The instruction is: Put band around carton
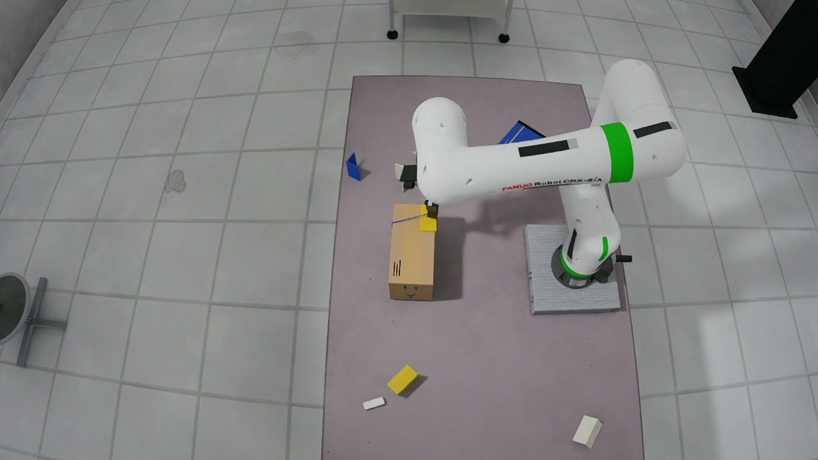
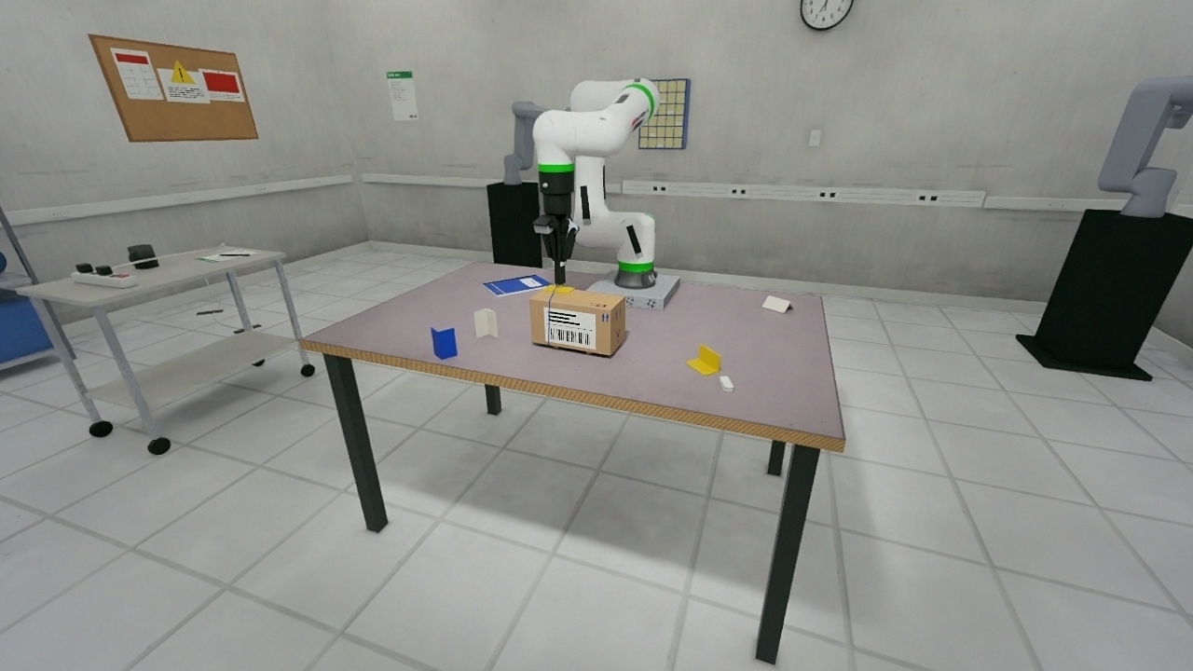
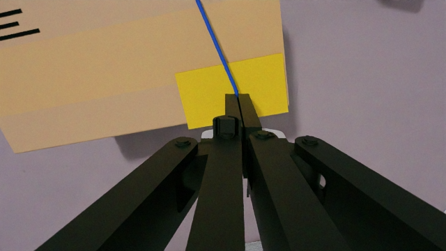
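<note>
A brown carton point(image 1: 410, 257) point(image 2: 575, 321) point(image 3: 104, 70) lies flat on the mauve table point(image 1: 486, 343) point(image 2: 500, 359). A yellow corner guard point(image 1: 427, 223) point(image 2: 560, 289) point(image 3: 205, 94) sits on its top edge at the end nearest the arm's wrist. A thin blue band point(image 1: 406, 218) point(image 3: 216, 45) runs slanted across the carton top and over the guard, ending between my fingertips. My gripper point(image 1: 430, 207) point(image 2: 558, 280) point(image 3: 236, 111) points down just above the guard's outer edge, shut on the band.
A blue guard point(image 1: 354, 166) point(image 2: 444, 342) and a white guard point(image 1: 399, 170) point(image 2: 485, 322) stand beyond the carton's end. A spare yellow guard point(image 1: 402, 379) point(image 2: 706, 361), a small white piece point(image 1: 373, 403) and a white block point(image 1: 587, 430) lie farther off. A blue notebook point(image 1: 517, 132) lies under the arm.
</note>
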Tool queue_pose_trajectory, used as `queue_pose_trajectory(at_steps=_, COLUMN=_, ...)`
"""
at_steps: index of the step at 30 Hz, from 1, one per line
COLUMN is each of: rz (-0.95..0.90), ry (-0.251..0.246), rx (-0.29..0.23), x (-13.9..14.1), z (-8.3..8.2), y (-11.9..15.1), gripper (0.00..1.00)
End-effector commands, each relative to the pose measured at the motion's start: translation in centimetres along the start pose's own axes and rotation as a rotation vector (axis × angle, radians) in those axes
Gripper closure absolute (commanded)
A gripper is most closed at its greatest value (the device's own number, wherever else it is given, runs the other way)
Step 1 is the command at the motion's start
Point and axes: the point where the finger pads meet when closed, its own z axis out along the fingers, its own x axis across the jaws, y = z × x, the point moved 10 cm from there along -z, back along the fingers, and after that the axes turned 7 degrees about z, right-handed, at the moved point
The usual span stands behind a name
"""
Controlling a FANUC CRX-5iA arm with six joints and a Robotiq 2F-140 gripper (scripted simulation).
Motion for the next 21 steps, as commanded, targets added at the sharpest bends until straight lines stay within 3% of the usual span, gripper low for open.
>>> queue_pose_trajectory(at_steps=1, rz=0.000, ry=0.000, rx=0.002, x=-0.04, z=-0.08, y=-0.17, gripper=0.90)
queue_pose_trajectory(at_steps=21, rz=0.000, ry=0.000, rx=0.002, x=-0.10, z=0.45, y=-0.38, gripper=0.90)
